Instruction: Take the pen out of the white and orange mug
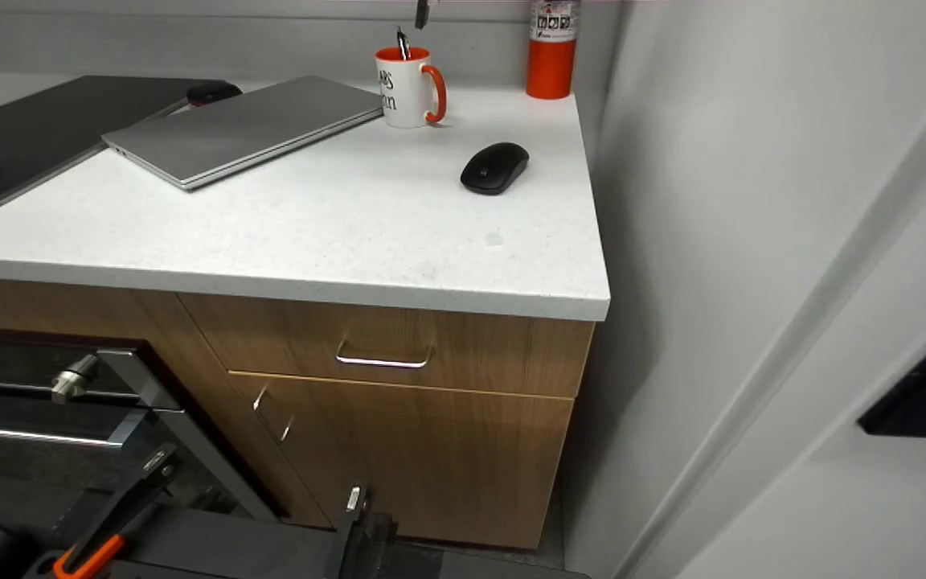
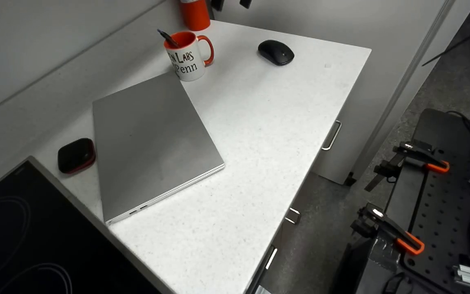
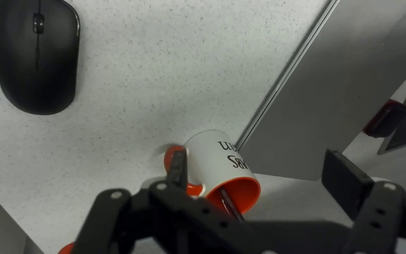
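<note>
The white and orange mug stands upright on the white counter in both exterior views (image 1: 403, 95) (image 2: 188, 67); it also shows in the wrist view (image 3: 217, 158). The dark pen leans inside it, its upper end above the rim, in both exterior views (image 1: 403, 44) (image 2: 168, 38). In the wrist view the pen (image 3: 230, 204) runs from the orange inside to behind the gripper body. My gripper (image 3: 261, 173) is open and empty above the mug, fingers wide apart. Its fingertips show at the top edge of an exterior view (image 2: 231, 4); a fingertip shows in an exterior view (image 1: 422, 14).
A closed grey laptop (image 2: 153, 143) lies against the mug's side. A black mouse (image 1: 495, 168) lies on the counter. A red cylinder (image 1: 551, 68) stands at the back corner by the wall. A small black and red case (image 2: 76, 156) and a cooktop (image 2: 10, 245) lie beyond the laptop.
</note>
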Robot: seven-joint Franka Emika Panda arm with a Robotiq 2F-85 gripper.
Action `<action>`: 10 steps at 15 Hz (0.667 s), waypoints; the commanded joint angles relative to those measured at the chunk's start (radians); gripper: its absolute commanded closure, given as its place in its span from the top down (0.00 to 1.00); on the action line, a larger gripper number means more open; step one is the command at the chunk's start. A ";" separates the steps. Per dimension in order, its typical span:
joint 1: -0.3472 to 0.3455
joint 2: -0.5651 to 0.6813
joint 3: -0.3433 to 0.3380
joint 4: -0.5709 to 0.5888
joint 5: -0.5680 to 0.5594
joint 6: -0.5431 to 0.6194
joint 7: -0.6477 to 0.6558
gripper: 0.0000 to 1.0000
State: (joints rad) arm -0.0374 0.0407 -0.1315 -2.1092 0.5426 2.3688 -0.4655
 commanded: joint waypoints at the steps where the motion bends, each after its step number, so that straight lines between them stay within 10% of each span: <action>1: -0.024 0.000 0.024 0.001 -0.003 -0.001 0.003 1.00; 10: 0.029 0.288 0.062 0.156 -0.115 0.493 0.045 1.00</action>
State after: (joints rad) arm -0.0340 0.2190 -0.0607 -2.0563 0.4758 2.7780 -0.4592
